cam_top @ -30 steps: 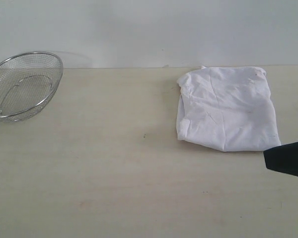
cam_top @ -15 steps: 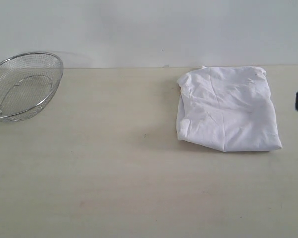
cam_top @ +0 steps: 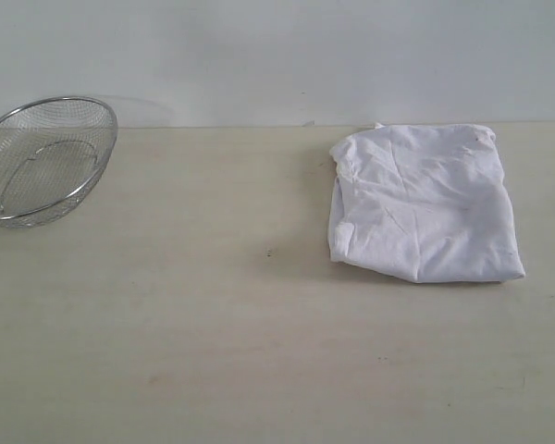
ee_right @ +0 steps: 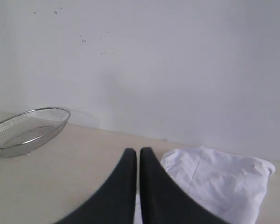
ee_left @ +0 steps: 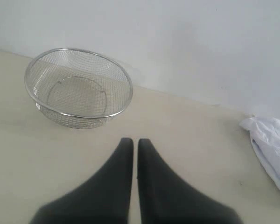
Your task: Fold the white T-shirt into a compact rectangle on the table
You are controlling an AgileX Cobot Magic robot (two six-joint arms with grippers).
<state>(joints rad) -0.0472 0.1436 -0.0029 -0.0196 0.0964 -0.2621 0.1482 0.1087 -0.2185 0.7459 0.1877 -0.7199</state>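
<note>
The white T-shirt (cam_top: pixel 424 203) lay on the counter (cam_top: pixel 213 324) as a flat bundle of several layers, roughly four-sided, on my right claw's side. None of its lettering showed. Three of its edges ran fairly straight. The edge facing the middle of the counter was rounder, with a rolled lip and a few creases running across the top layer.

My right claw (ee_right: pixel 138 151) was nearest to the T-shirt. Its two dark fingers were pressed together with nothing between them, and they pointed over the near part of the cloth, clear of it. My left claw (ee_left: pixel 130 142) was likewise closed and empty. The T-shirt sat well off to one side of it, and only a crumpled corner reached that claw's own camera. Ahead of the left claw, apart from it, stood a wire mesh basket (cam_top: pixel 42 162) with nothing in it. Neither claw reached into the exterior view.

I judged the folding to be as good as done, since the T-shirt was compact, lay on the counter and was out of my grip. At most, the rumpled edge could have been squared and the creases smoothed.
</note>
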